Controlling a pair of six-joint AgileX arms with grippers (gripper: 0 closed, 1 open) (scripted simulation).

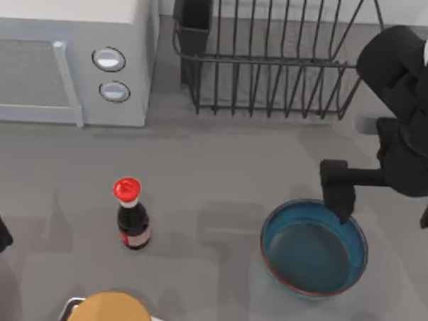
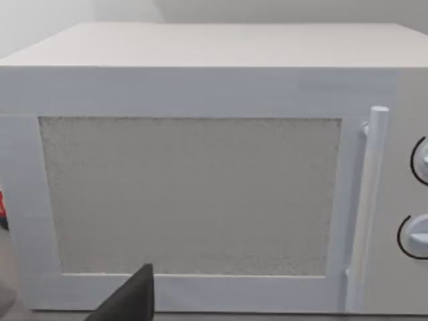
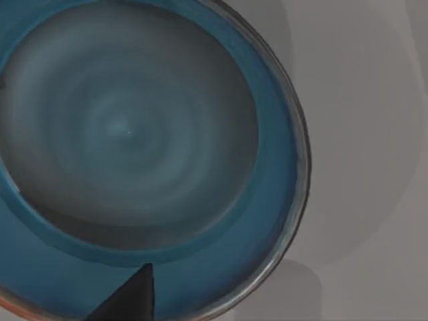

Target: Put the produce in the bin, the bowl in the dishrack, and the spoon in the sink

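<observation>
Right tool (image 1: 338, 203) over bowl (image 1: 314, 249) rim

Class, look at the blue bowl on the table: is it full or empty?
Empty. The bowl stands upright on the table, and the right wrist view shows its bare glazed bottom, nothing inside.

The microwave (image 1: 69, 51) stands at the table's (image 1: 221, 168) back left, the dishrack (image 1: 272, 60) to its right. The bottle (image 1: 132, 215) stands before the microwave. The bowl (image 1: 314, 249) sits right of the bottle, before the dishrack.
</observation>
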